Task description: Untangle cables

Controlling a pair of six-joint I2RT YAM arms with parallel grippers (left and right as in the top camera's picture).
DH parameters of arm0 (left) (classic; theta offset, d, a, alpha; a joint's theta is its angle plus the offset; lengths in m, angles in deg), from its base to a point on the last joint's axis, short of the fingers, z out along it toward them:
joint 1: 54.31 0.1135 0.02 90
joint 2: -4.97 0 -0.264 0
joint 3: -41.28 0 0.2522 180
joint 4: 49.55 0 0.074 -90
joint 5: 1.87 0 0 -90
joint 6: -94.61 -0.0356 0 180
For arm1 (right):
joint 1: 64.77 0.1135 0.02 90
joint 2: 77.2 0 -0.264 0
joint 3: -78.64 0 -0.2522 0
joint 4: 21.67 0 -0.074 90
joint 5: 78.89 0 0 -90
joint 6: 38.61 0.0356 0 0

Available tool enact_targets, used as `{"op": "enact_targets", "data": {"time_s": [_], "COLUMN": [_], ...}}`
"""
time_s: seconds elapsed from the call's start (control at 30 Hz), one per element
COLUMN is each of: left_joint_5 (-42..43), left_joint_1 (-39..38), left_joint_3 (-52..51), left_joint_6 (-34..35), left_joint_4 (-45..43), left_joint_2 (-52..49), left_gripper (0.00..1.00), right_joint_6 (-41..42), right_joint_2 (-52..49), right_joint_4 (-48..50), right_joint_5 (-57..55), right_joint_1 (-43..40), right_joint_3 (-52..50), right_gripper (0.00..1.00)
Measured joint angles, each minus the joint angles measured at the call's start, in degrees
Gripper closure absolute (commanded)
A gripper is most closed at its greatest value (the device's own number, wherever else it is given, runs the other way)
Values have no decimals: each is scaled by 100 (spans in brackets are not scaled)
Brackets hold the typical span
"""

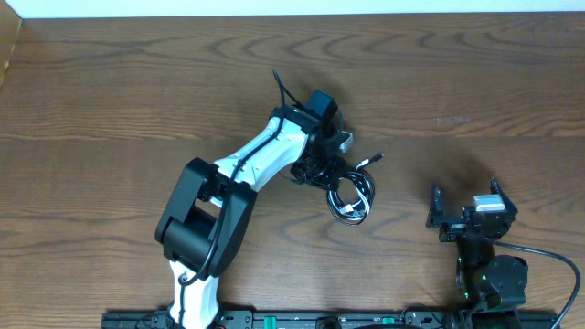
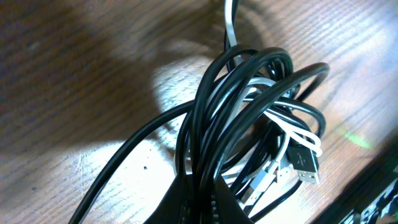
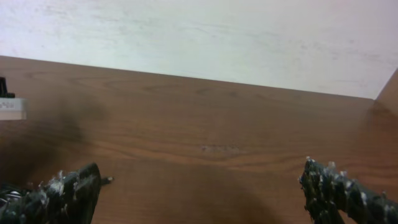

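Left tool [image 2: 200, 205]: clamped tight on strands of the thin black flexible cord [image 2: 249, 68] at the coil's edge. Judged purpose: to anchor or draw one loop away from the rest. The thin white flexible cord [image 2: 297, 132] threads through the same coil, with the silver plugs [image 2: 306, 165] alongside. Both cords sit centre-right on the brown wooden counter [image 1: 110, 82]. Right tool [image 3: 200, 190]: spread wide, empty, well apart. No container in view.

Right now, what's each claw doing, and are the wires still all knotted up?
left claw: shut, pinching the cables
right claw: open wide, holding nothing, off to the side of the bundle
cables: black and white cords looped together in one tangled bundle, not yet pulled apart
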Motion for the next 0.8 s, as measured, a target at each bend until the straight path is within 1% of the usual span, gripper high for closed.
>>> {"op": "enact_targets", "data": {"time_s": [0.13,0.27,0.43,0.63,0.8], "left_joint_5": [4,-114,-131,197,361], "left_joint_1": [0,0,0,0,-101], "left_joint_3": [0,0,0,0,0], "left_joint_6": [-328,-514,-662,-804,-826], "left_joint_4": [-72,-85,-13,79,94], "left_joint_2": [269,621,905,977,977], "left_gripper": [93,93,93,92,93], "right_joint_6": [136,385,573,649,675], "right_joint_2": [0,-17,-315,-1172,-2227], "right_joint_4": [-31,-105,-699,-1582,-2221], "right_joint_5": [151,214,431,879,1429], "right_joint_1": [0,0,0,0,0], "right_joint_3": [0,13,350,1331,2177], "right_gripper": [1,1,1,1,1]}}
